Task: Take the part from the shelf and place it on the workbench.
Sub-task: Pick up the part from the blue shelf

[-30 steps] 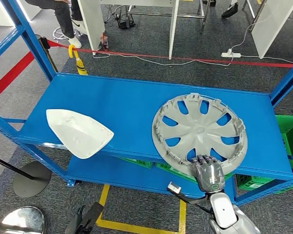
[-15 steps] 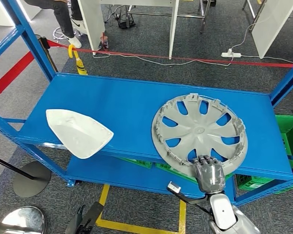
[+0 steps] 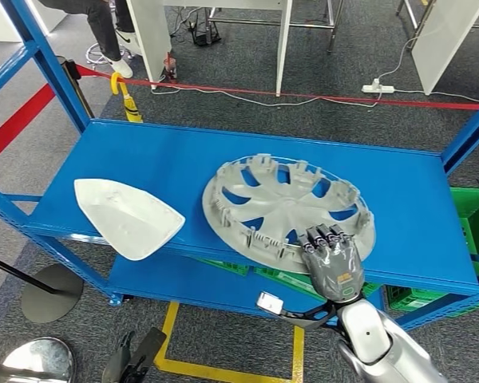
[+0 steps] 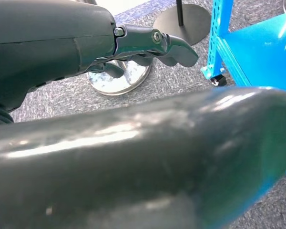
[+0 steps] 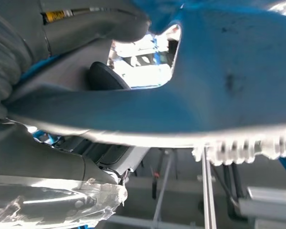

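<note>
Grey carpet, crossed by a red tape line (image 3: 297, 97), lies behind a blue shelf (image 3: 164, 171). On the shelf's right half sits the grey hubcap (image 3: 285, 209), its near edge tilted up off the surface and reaching past the front lip. The right hand (image 3: 331, 263) grips that near rim, fingers curled over the top. A white panel (image 3: 128, 217) lies on the left, overhanging the front edge, a small gap from the hubcap. The left hand (image 4: 148, 45) hangs near the floor with fingers loosely curled, holding nothing.
</note>
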Robot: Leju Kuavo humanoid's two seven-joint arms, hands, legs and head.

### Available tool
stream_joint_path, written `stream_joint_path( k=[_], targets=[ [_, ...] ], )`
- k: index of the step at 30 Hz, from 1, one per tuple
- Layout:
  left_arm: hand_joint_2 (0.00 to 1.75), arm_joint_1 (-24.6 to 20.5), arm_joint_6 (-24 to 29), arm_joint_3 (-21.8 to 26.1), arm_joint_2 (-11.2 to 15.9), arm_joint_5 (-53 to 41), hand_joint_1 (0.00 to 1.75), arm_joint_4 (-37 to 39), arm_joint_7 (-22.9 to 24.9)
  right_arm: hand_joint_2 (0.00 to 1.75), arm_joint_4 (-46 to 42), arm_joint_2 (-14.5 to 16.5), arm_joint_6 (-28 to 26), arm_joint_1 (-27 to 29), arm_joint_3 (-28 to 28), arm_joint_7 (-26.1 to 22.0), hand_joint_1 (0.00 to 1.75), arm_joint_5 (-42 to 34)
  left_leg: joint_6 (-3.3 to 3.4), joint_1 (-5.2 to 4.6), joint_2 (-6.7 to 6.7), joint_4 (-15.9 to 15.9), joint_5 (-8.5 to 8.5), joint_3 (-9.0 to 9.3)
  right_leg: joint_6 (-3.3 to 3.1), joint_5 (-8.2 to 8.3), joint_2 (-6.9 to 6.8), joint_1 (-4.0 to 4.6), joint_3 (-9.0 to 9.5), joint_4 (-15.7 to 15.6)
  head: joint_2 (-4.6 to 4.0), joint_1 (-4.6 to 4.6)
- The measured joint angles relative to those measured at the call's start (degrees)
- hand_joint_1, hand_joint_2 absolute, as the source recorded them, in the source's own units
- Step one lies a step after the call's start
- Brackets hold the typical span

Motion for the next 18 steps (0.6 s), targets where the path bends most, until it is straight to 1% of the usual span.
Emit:
stream_joint_path(
  k=[11,13,18],
  targets=[
    [0.0,0.0,0.1,0.0,0.2,-0.1,0.0,0.0,0.0,1.75,-3.7,-0.3,0.0,-0.3,-0.1,-0.7,1.75,0.0,0.01,-0.03,-0.02,0.0,0.0,-0.03,0.0,-0.01,-0.03,0.0,0.0,0.0,0.0,0.01],
    [0.0,0.0,0.3,0.0,0.3,-0.3,0.0,0.0,0.1,1.75,-4.4,-0.4,0.0,-0.2,-0.5,-2.1,1.75,0.0,0.01,-0.04,-0.02,0.0,0.0,-0.03,0.0,-0.01,-0.03,-0.01,0.0,0.0,0.0,0.01],
    [0.0,-0.1,1.5,0.0,0.8,-0.9,0.0,0.0,1.1,1.75,-7.8,-0.2,0.0,0.5,-3.2,-8.0,1.75,-0.1,0.01,-0.03,-0.02,0.0,-0.01,-0.04,0.0,-0.01,-0.03,-0.01,-0.01,0.0,0.0,-0.01]
  ],
)
